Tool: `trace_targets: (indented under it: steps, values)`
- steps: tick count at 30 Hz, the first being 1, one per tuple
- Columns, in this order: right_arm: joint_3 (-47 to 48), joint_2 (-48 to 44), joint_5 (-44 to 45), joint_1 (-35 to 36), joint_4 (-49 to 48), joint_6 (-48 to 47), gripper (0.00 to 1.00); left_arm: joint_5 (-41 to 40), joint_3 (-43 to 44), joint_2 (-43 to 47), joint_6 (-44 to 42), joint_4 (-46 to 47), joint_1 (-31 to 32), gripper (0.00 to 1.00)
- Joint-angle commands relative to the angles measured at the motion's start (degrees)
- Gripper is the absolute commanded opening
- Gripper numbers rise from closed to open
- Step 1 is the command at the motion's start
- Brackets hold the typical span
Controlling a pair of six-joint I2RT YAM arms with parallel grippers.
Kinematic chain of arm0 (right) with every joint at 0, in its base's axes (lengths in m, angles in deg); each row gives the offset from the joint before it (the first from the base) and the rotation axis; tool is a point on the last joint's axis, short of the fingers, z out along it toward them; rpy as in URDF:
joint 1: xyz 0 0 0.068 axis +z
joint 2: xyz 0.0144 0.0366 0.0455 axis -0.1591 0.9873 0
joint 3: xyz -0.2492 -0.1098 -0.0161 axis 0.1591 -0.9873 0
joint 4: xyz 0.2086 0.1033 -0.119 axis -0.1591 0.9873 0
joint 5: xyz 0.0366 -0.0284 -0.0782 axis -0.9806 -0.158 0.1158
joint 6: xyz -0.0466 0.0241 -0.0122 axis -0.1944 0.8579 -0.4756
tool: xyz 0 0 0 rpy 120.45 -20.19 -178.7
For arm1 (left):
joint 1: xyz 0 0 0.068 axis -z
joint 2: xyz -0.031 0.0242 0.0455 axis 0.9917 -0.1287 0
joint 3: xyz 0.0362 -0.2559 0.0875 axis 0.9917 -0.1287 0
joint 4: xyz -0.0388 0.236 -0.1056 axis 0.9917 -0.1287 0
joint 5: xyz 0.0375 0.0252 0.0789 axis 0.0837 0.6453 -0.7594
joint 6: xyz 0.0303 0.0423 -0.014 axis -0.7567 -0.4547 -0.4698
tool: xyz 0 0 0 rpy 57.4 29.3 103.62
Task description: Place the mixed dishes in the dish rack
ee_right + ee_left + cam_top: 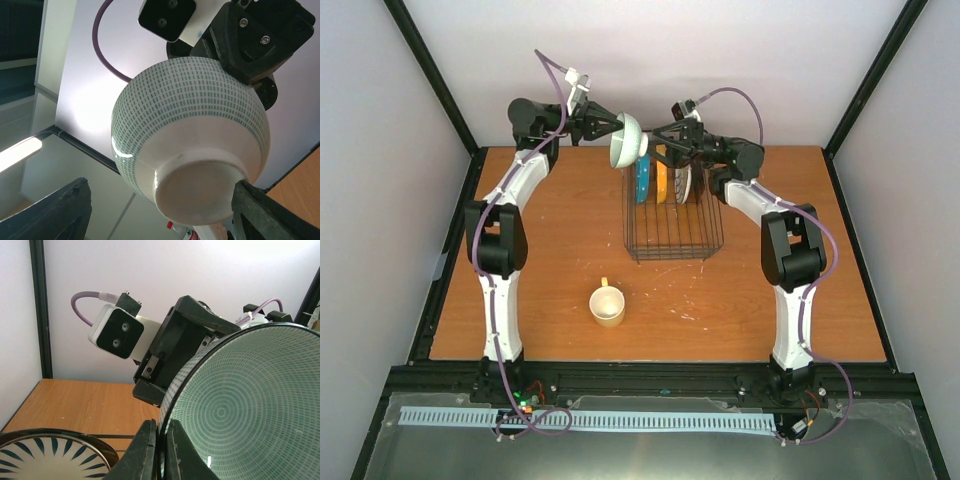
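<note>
My left gripper (613,130) is shut on the rim of the small mint-green bowl (626,140) and holds it on edge in the air above the far left corner of the wire dish rack (672,240). In the left wrist view the fingers (145,450) pinch the bowl's wall (250,405). My right gripper (655,132) is open just right of the bowl, and its fingers (55,215) flank the bowl's foot (200,190) without touching it. A teal plate (642,182), a yellow-orange plate (662,183) and a striped white plate (682,183) stand in the rack. The cream-yellow mug (608,303) stands on the table.
The wooden table (540,290) is walled by white panels with black posts at the corners. The striped plate's rim (45,457) shows below the right gripper. The mug stands left of centre, in front of the rack.
</note>
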Motion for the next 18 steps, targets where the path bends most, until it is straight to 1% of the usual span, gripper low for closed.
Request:
trace_targets:
  steps: [1, 13, 18]
  values:
    - [1.7, -0.1, 0.4, 0.8, -10.4, 14.0, 0.76, -3.1, 4.3, -0.7, 1.8, 2.4, 0.8, 0.01]
    - [1.5, 0.4, 0.5, 1.2, -10.4, 13.9, 0.72, -3.6, 8.4, -2.5, 2.3, 2.0, 1.1, 0.01]
    - [1.5, 1.1, 0.5, 1.3, -10.4, 14.0, 0.71, -3.5, 8.8, -2.4, 2.2, 1.6, 1.1, 0.01]
